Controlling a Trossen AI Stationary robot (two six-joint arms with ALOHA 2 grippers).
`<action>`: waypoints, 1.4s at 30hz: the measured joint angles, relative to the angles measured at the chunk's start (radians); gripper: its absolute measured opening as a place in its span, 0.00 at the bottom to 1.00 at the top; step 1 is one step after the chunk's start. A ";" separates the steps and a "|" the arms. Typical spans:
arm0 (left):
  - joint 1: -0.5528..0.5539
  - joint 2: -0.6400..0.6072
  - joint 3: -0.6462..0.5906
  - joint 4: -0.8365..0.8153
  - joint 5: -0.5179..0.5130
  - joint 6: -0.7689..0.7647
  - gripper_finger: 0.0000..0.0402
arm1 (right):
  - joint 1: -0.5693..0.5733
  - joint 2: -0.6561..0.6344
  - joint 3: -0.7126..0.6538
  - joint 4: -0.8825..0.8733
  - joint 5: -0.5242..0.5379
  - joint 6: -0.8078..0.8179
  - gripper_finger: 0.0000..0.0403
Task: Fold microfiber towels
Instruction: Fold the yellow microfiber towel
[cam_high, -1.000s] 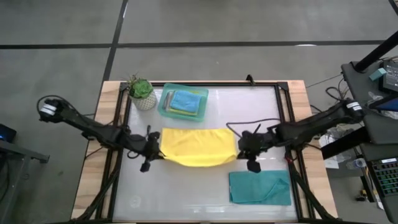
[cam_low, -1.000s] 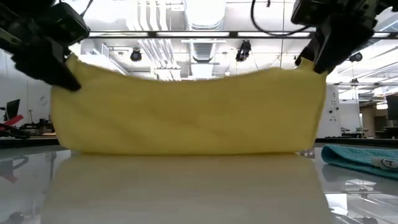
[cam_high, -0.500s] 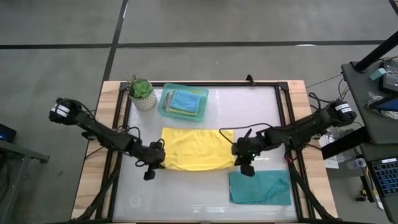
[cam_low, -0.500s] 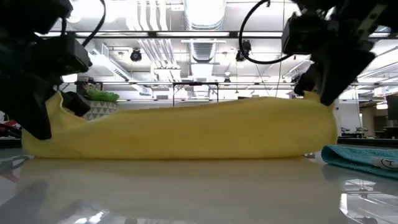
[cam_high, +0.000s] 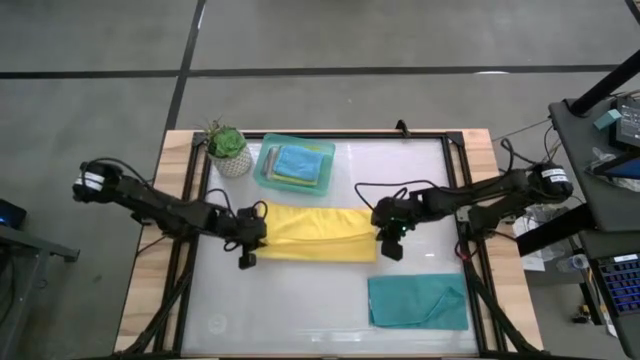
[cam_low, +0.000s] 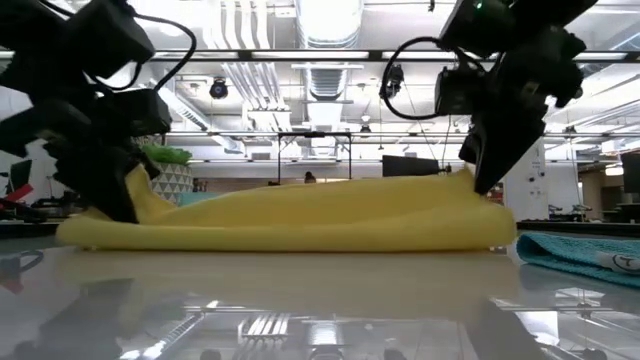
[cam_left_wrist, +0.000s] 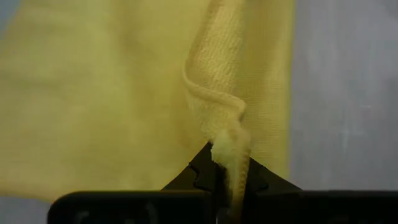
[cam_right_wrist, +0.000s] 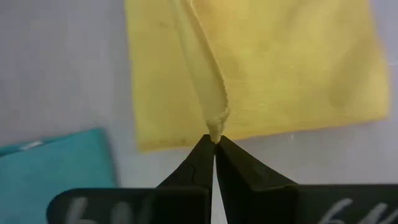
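A yellow towel lies mid-table as a low, doubled-over band; in the low view its two ends rise slightly. My left gripper is shut on its left end and my right gripper on its right end. A teal towel lies folded at the near right. Another blue-teal cloth lies in the mint tray. A lime cloth lies under it. My left gripper pinches a bunched bit of the yellow towel's hemmed edge at its left end between its two fingers, slanting down from the table's left. That end is a little raised, and so is the right end. One layer or several, I cannot tell. My right gripper pinches the towel's hemmed edge at its right end between its two fingertips, slanting down from the table's right. A raised ridge of cloth runs away from the fingers; the towel's lower part lies on the table.
The mint tray and a small potted plant stand at the far left. The table's black frame runs round the white top. Bare table lies near of the yellow towel, left of the teal one.
Both grippers have come down, first toward the near edge, then back a little toward the far edge, staying shut on the towel's ends. The yellow towel, which hung as a tall sheet with its lower edge on the table, has been laid over into a low flat band.
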 joint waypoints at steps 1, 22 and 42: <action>0.016 -0.007 0.000 0.001 -0.001 0.019 0.00 | -0.012 0.000 0.000 -0.002 0.002 -0.006 0.02; 0.217 -0.058 -0.001 0.009 -0.171 0.177 0.00 | -0.080 0.001 0.000 -0.010 0.139 -0.087 0.02; 0.223 0.087 -0.001 0.094 -0.227 0.182 0.06 | -0.080 0.001 -0.001 -0.009 0.244 -0.075 0.02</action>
